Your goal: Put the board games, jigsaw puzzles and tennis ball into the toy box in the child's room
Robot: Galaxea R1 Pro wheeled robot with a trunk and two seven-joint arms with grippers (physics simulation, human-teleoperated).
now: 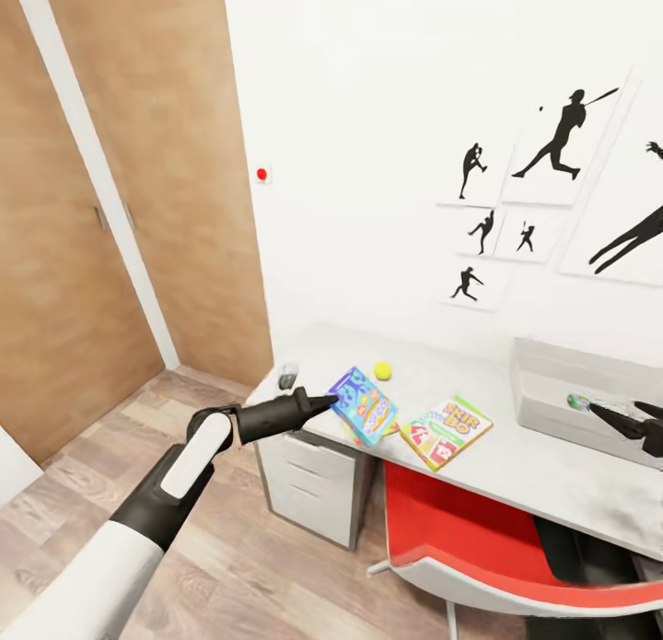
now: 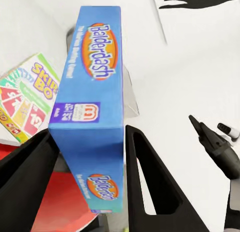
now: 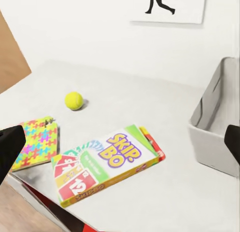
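Blue Balderdash game box [image 2: 92, 106] sits clamped between the left gripper [image 1: 322, 401] fingers, raised above the near corner of the white table [image 1: 543, 465], tilted. Under or just beside it a jigsaw puzzle [image 3: 36, 143] lies flat on the table. Tennis ball [image 1: 383, 371] rests a bit further back; SKIP BO box [image 1: 447, 430] lies between the blue box and the grey toy box [image 1: 552, 396]. Right gripper [image 1: 619, 420] hangs at the bin's near wall; it's open and holding nothing. Step in hand looks like carrying Balderdash to the bin. To do it well: keep the grip firm, lift clear over SKIP BO, level the box, release only once past the bin rim. Watch the right arm near the bin.
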